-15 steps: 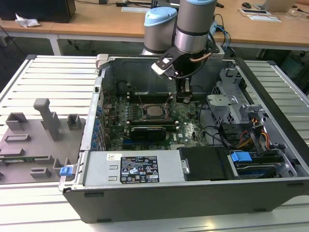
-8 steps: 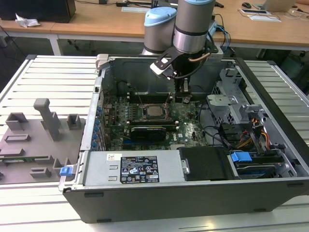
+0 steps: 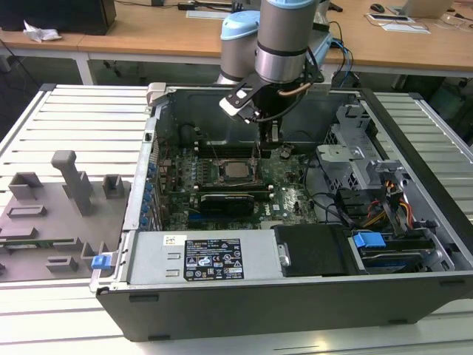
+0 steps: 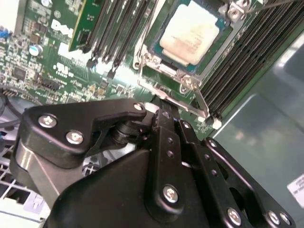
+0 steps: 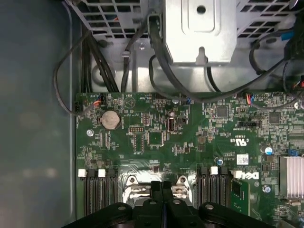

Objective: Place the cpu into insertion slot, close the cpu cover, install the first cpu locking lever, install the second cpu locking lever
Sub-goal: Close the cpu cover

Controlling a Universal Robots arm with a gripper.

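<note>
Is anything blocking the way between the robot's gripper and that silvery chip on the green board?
Nothing visible does. In the second wrist view the gripper hangs close beside the cpu, whose metal top lies bare inside the cpu cover's thin frame; a slim lever lies alongside.

This looks like a robotics lab or technical workshop. A desktop computer case [image 3: 295,303] lies open on a work table [image 3: 74,111] of slatted metal profiles, its green motherboard [image 3: 288,185], cabling and drive cages exposed. An industrial robot arm [image 3: 284,37] reaches into it from above. Beside the case sits a grey fixture plate [image 3: 44,222] with moulded holders. Behind stand long wooden desks [image 3: 148,33] with papers and a computer mouse [image 3: 377,7].
</note>
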